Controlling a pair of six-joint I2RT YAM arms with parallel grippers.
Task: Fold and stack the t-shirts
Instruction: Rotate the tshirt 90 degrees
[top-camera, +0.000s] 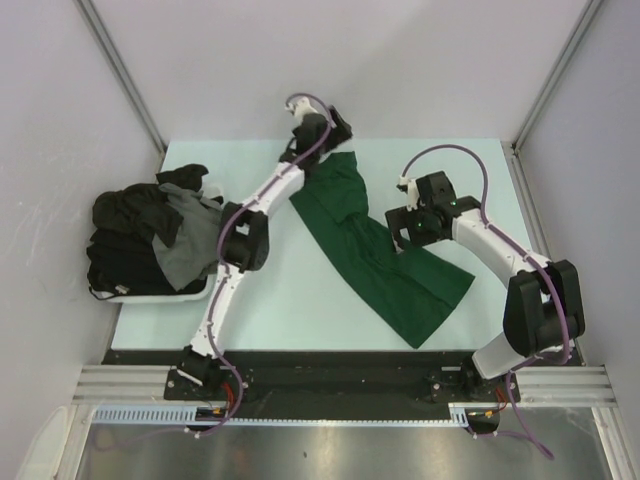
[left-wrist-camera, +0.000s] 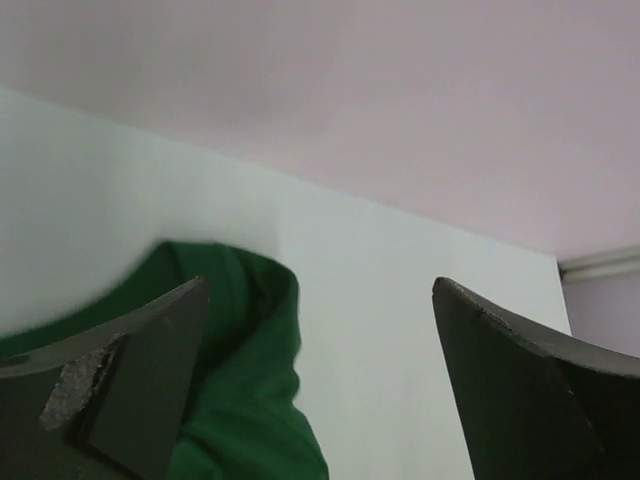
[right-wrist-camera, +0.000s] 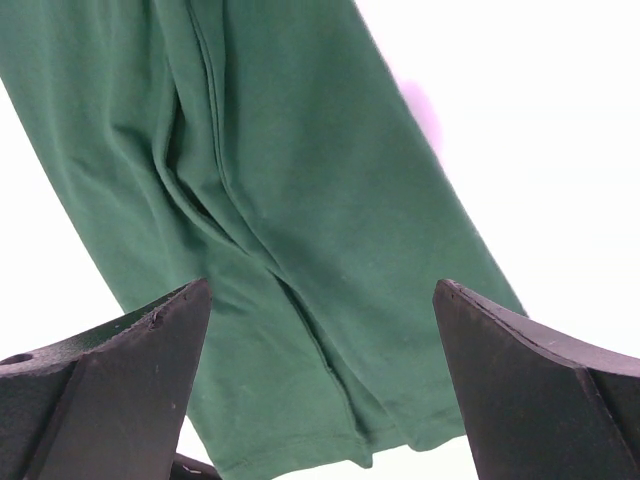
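Note:
A dark green t-shirt (top-camera: 385, 275) lies in a long crumpled band, running diagonally from the table's far middle to the near right. My left gripper (top-camera: 335, 135) is at the shirt's far end, open. In the left wrist view the green t-shirt (left-wrist-camera: 240, 400) bunches beside the left finger, and bare table shows between the jaws of the left gripper (left-wrist-camera: 320, 285). My right gripper (top-camera: 400, 232) hovers open over the shirt's middle. In the right wrist view the right gripper (right-wrist-camera: 320, 285) holds nothing and the green t-shirt (right-wrist-camera: 300, 200) lies below it. Black t-shirts (top-camera: 125, 240) and a grey t-shirt (top-camera: 190, 240) are heaped at the left.
The heap of dark tees sits in a white tray (top-camera: 160, 293) at the table's left edge. The pale table top (top-camera: 270, 290) is enclosed by light walls and metal posts (top-camera: 120, 70) at the back corners. The left arm stretches across the table's middle.

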